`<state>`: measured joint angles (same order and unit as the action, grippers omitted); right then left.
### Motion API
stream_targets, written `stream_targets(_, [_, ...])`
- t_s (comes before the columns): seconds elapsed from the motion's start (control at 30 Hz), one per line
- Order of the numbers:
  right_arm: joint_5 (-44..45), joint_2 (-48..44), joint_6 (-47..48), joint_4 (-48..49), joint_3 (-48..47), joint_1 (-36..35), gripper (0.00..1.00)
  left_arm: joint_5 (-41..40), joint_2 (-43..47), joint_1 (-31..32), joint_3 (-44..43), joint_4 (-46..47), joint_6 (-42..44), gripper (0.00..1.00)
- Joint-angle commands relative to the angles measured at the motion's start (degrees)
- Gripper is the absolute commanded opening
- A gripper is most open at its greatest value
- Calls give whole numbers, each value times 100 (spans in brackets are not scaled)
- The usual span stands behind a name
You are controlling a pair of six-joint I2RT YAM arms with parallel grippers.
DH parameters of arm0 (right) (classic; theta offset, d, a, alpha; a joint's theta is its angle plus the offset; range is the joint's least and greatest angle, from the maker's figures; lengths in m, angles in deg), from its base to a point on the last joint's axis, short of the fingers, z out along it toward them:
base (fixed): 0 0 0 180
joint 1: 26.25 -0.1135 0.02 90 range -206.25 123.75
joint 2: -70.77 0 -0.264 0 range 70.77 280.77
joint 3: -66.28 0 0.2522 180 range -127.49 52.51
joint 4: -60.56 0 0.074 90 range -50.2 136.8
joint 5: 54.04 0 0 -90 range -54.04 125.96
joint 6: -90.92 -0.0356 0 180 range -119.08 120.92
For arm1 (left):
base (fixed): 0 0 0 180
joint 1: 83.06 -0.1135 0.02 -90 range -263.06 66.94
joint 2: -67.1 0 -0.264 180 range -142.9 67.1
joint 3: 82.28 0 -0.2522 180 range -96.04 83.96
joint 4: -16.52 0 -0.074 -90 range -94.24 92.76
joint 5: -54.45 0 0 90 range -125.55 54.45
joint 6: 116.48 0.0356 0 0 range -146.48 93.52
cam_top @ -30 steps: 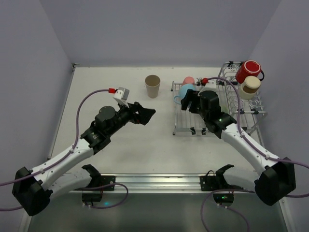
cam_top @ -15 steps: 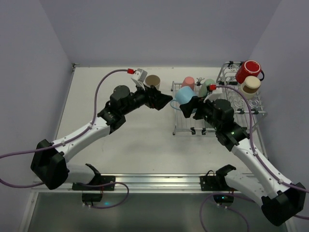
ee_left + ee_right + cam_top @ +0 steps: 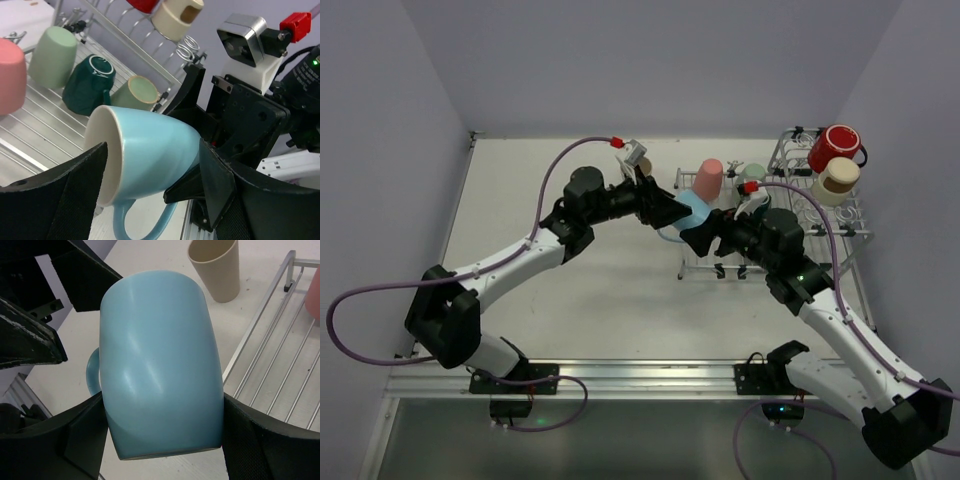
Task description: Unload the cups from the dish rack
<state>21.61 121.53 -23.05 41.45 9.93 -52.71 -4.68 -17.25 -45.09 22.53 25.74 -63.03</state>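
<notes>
The left end effector (image 3: 671, 213) gapes wide, a finger on either side of the blue mug (image 3: 160, 360) at its mouth end. The blue mug lies sideways in the air at the rack's (image 3: 265, 375) left edge, its base end clamped by the right end effector (image 3: 703, 237).

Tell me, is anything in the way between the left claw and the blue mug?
No, nothing visible is. The left gripper has its open fingers on either side of the light blue mug, at its rim end, and the right gripper grips its base end.
</notes>
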Motion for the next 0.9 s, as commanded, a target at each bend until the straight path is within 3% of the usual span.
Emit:
stream_targets(0.0, [-524, -111, -82, 824, -57, 18, 11, 717, -133, -36, -256, 505, -308, 75])
stream_targets(0.13, [-701, -84, -152, 991, -30, 9, 11, 1069, -248, -36, -185, 778, -536, 65])
stream_targets(0.23, [-797, -14, -152, 1044, -39, 18, 11, 1184, -169, -36, -89, 971, -660, 49])
stream_targets(0.3, [-850, 56, -170, 1088, -4, 18, 11, 1219, -116, -36, -10, 1120, -739, 35])
stream_targets(0.33, [-894, 109, -187, 1140, 5, 9, 11, 1245, -55, -27, 8, 1164, -782, 21])
stream_targets(0.43, [-929, 136, -266, 1246, 84, 9, 13, 1176, 111, -27, 113, 1209, -783, 0])
stream_targets(0.47, [-929, 127, -275, 1246, 101, 18, 15, 1114, 182, -36, 201, 1165, -766, 0])
stream_targets(0.5, [-929, 118, -275, 1246, 110, 18, 19, 992, 244, -27, 236, 1139, -739, 0])
stream_targets(0.63, [-991, 92, -363, 1404, 181, 9, 52, 789, 665, -36, 465, 1191, -774, 0])
stream_targets(0.67, [-1008, 100, -415, 1422, 189, 18, 67, 745, 753, -36, 578, 1235, -818, 0])
stream_targets(0.77, [-1114, 153, -468, 1457, 198, 18, 93, 473, 1122, -36, 711, 1017, -740, 0])
stream_targets(0.87, [-1193, 250, -530, 1475, 190, 9, 99, 34, 1483, -36, 720, 412, -433, 0])
